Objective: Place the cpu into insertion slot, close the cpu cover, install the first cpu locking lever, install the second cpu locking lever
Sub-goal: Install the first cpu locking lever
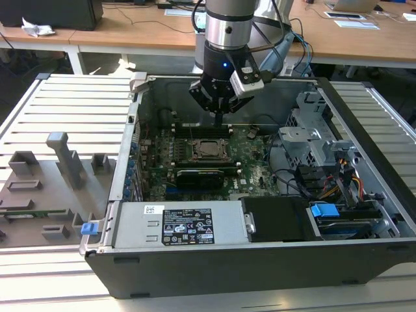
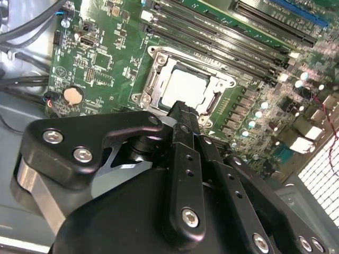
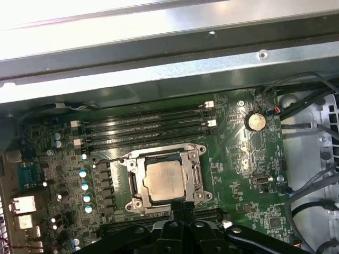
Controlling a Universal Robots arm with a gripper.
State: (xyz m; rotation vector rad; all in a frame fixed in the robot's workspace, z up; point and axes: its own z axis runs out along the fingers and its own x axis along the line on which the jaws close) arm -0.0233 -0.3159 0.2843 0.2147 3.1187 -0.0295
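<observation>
Wooden desks run behind a slatted metal table (image 1: 65, 104) carrying an open computer case (image 1: 195, 260), its green motherboard (image 1: 253, 169) facing up. One cpu (image 3: 161, 180) sits in the single insertion slot (image 3: 133, 182), at the centre of the exterior view. One cpu cover (image 3: 197, 174) looks to lie flat, framing the chip's pale lid. The one gripper (image 1: 219, 122) hangs just above it in the upper middle of that frame, over the memory slots (image 3: 148, 124), pinched together on nothing visible. I judge the chip light, stiff and delicate underneath, best held by opposite edges. The cover seems thin and springy, best pressed at its free edge.
</observation>
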